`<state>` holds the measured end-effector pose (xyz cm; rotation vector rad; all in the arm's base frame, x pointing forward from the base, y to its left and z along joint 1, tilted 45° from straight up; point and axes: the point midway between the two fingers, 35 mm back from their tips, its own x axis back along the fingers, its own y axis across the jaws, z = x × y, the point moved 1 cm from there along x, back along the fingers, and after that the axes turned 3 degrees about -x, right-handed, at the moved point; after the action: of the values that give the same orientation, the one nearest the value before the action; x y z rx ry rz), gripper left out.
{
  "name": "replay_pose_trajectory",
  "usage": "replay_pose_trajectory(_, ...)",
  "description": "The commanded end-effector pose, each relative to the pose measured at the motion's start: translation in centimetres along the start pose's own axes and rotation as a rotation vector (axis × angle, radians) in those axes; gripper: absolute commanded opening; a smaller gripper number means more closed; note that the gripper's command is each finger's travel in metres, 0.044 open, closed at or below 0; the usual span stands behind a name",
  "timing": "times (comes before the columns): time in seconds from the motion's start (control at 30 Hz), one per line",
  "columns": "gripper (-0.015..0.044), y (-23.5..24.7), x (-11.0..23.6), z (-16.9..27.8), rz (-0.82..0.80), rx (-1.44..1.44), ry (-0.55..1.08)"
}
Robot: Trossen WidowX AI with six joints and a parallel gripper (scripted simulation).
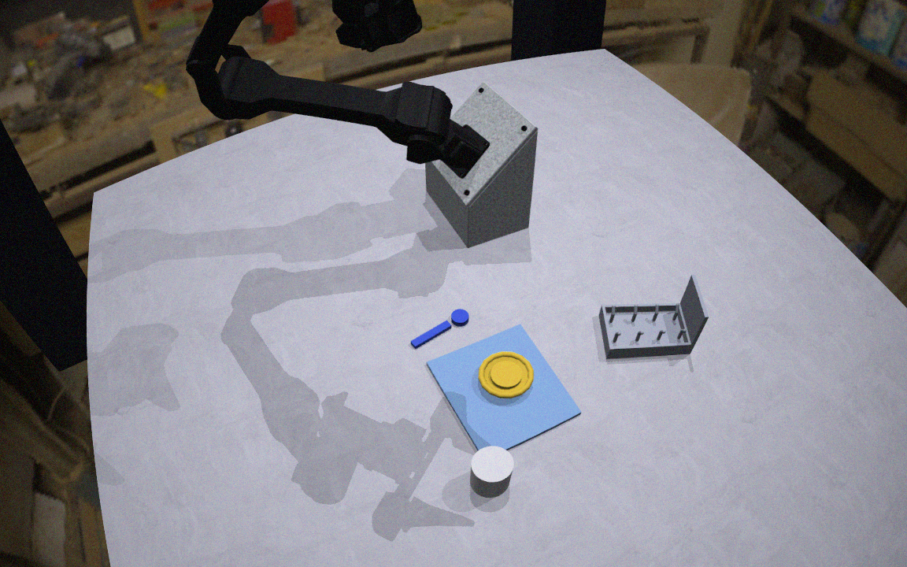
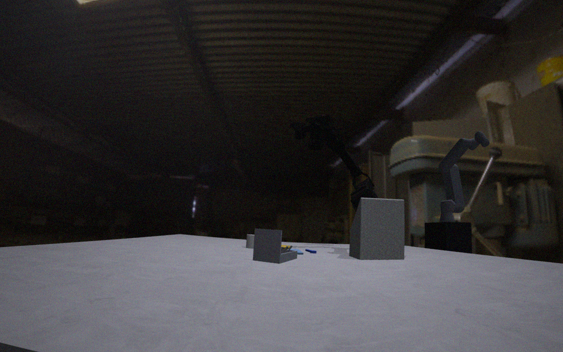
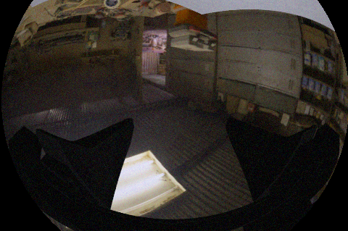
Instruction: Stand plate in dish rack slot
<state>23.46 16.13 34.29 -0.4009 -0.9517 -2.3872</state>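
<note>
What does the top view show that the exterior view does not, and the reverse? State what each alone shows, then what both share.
Top view only: the yellow plate lying flat on the blue mat, the rack's pegs, the blue spoon whole.
Exterior view only: the dark ceiling and the dish rack from its back wall.
Both: the table, dish rack, grey wedge block and white cylinder.

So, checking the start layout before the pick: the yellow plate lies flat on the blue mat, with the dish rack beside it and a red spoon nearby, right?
Not quite: the spoon is blue, not red, as the top view shows. The yellow plate does lie flat on the blue mat, with the dish rack beside it.
</note>
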Motion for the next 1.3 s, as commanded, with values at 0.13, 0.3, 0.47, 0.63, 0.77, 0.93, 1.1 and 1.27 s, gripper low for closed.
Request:
replay_pose_trajectory(0.13,0.0400,0.3,-1.2,-1.1,-0.013,0.095,-0.063)
replay_pose_trajectory(0.3,0.0400,0.6,-2.8,-2.8,-0.019,0.231,-0.155)
replay_pose_trajectory(0.47,0.0400,1.1,-4.4,-4.8,-0.013,0.360,-0.254)
replay_pose_trajectory(0.63,0.0400,1.6,-5.7,-6.9,0.009,0.487,-0.354)
replay_pose_trajectory(0.77,0.0400,1.9,-6.6,-8.5,0.040,0.591,-0.426)
replay_pose_trajectory(0.93,0.0400,2.1,-7.6,-10.6,0.091,0.719,-0.514)
replay_pose_trajectory(1.1,0.0400,2.5,-8.4,-12.8,0.155,0.844,-0.597)
replay_pose_trajectory(1.27,0.0400,2.8,-9.1,-14.9,0.233,0.966,-0.675)
